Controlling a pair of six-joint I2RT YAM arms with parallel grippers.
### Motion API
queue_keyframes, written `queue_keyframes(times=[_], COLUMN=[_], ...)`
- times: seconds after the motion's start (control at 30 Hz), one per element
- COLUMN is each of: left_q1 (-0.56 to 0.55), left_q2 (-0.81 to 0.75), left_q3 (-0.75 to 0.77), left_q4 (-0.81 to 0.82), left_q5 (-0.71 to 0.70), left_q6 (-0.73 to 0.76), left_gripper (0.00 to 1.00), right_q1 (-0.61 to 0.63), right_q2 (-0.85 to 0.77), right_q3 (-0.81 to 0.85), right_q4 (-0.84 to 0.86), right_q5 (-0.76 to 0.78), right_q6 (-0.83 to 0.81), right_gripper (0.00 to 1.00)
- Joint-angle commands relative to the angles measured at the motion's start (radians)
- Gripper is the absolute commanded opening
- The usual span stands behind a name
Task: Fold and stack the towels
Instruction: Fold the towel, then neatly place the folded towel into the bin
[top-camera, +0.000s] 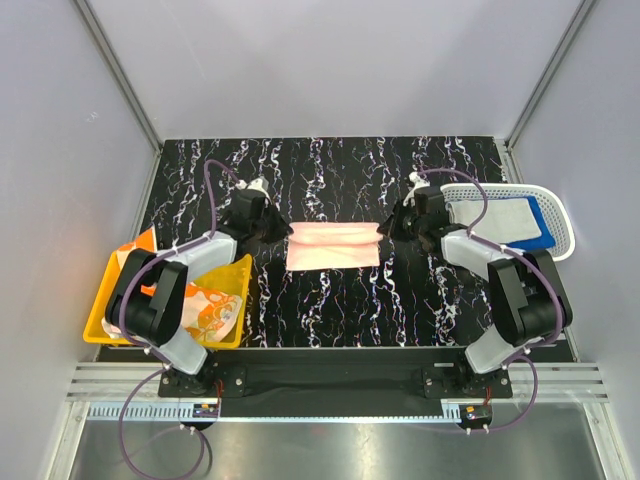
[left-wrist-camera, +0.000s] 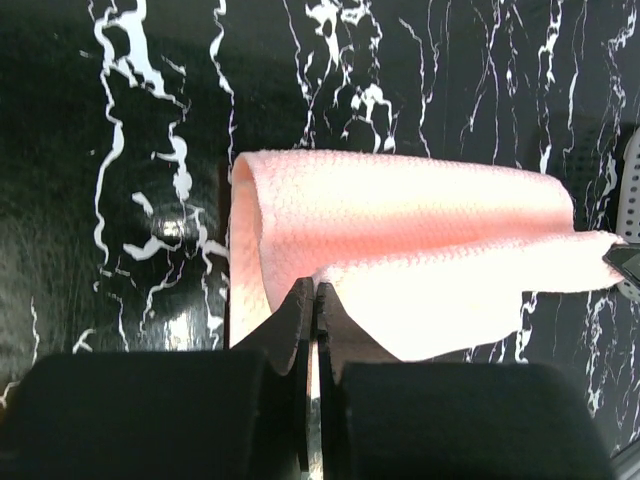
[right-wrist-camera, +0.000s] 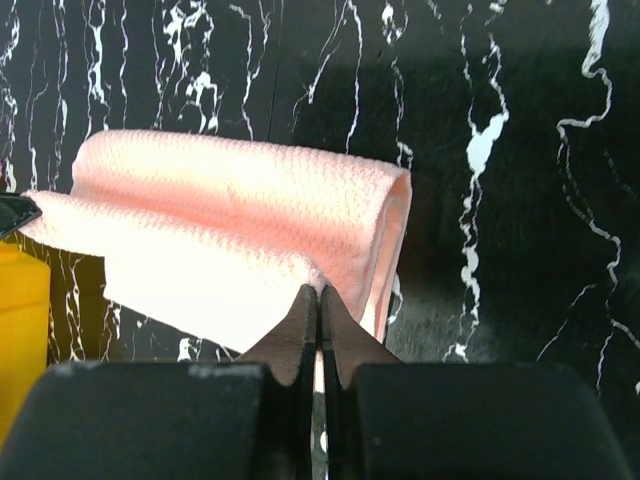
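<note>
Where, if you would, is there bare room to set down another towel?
Free: the table strips beyond the pink towel and nearer than it. Crowded: left fingers and right fingers at its ends, yellow bin left, white basket right.

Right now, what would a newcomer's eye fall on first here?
The pale pink towel, folded over at the centre of the black marbled table, with the left tool and right tool each shut on one end. Then the yellow bin at the left edge holding an orange-and-white towel, and the white basket at the right with a white towel and a blue towel inside.
</note>
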Motion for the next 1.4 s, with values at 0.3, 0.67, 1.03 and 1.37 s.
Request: queue_keyframes(times=[0.3, 0.67, 1.03, 1.37], left_q1=[-0.012, -0.015, -0.019, -0.068], left_q2=[-0.090, -0.112, -0.193, -0.158], left_q3=[-0.070, -0.130, -0.102, 0.037], left_q4=[0.059, 0.076, 0.001, -0.190], left_q5=[-0.048, -0.036, -0.020, -0.049], left_q6=[0.001, -0.001, 0.036, 0.052], left_gripper=[0.00, 0.00, 0.22, 0.18], right_q1=[0.034, 0.048, 0.051, 0.073], right_q2=[-0.108, -0.109, -0.192, -0.169], right_q3=[-0.087, -0.136, -0.136, -0.024], right_q4=[0.045, 0.071, -0.013, -0.159], right_q5=[-0.004, 0.003, 0.006, 0.036], right_q6=[0.017, 0.030, 0.042, 0.077], right_gripper=[0.00, 0.00, 0.42, 0.41])
